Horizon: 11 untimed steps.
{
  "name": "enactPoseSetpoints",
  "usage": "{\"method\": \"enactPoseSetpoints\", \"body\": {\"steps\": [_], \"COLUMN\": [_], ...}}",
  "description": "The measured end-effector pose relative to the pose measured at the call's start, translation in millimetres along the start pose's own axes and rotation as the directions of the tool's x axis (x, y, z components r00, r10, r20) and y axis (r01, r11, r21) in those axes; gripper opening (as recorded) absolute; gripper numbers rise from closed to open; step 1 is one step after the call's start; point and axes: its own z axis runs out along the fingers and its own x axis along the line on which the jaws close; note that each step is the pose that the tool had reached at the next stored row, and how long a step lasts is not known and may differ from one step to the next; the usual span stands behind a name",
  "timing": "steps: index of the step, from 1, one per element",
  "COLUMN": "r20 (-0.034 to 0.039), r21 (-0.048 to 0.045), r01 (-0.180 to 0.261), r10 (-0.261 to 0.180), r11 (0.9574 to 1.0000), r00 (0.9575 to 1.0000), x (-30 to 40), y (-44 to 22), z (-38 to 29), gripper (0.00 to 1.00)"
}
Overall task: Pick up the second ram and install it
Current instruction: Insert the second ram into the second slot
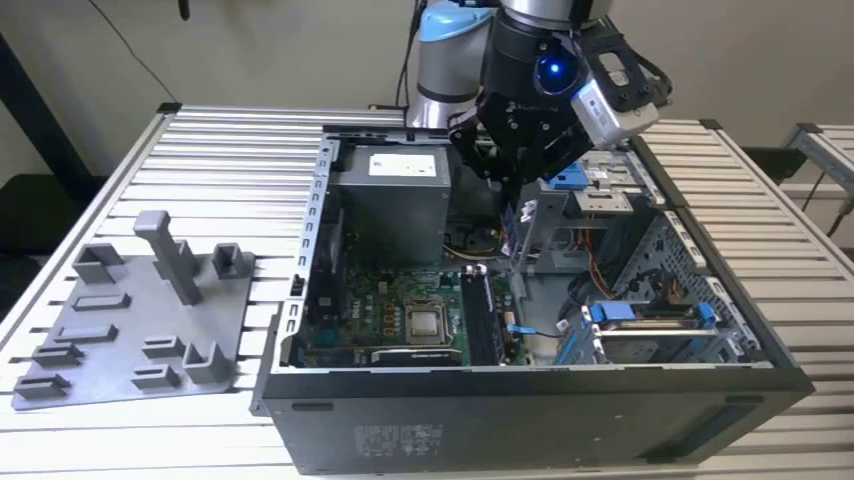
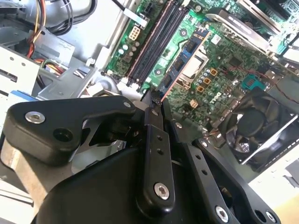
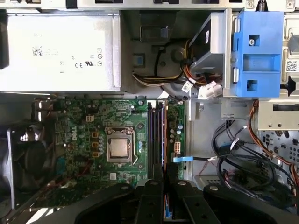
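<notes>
Gripping thin flat bluish-green second ram (image 2: 183,65), jaws closed

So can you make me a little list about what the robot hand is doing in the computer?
Place: open computer case on a slatted table
Robot hand: gripper above the motherboard, fingers shut on the second ram
In its grip: the second ram, a thin stick with dark chips, poking out from between the fingers
Below it: long dark memory slots next to the processor socket
Nearby: grey power supply box and blue drive latch
Off to the exterior view's left: grey holder tray
</notes>
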Motion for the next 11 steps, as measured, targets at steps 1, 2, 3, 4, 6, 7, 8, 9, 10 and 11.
{"method": "enactPoseSetpoints", "body": {"steps": [1,2,3,4,6,7,8,9,10,11], "r20": [0.0005,0.0009,0.0012,0.0013,0.0013,0.0014,0.0013,0.0013,0.0014,0.0013], "r21": [0.0,-0.0002,-0.0002,-0.0002,-0.0002,-0.0004,-0.0002,-0.0002,-0.0002,-0.0002], "r01": [0.001,0.002,0.003,0.003,0.003,0.003,0.003,0.004,0.004,0.004], "r10": [-0.001,-0.002,-0.003,-0.003,-0.003,-0.003,-0.003,-0.004,-0.004,-0.004], "r11": [1.0,1.0,1.0,1.0,1.0,1.0,1.0,1.0,1.0,1.0], "r00": [1.0,1.0,1.0,1.0,1.0,1.0,1.0,1.0,1.0,1.0], "x": [-0.1,-0.3,-0.6,-0.8,-0.9,-0.9,-1.0,-1.1,-1.1,-1.2], "y": [0.1,0.1,0.1,0.1,0.2,0.2,0.2,0.2,0.3,0.3], "z": [0.8,1.5,2.2,2.9,4.2,5.1,6.0,7.1,8.5,9.6], "gripper": [0.14,0.14,0.14,0.14,0.14,0.14,0.14,0.14,0.14,0.14]}}
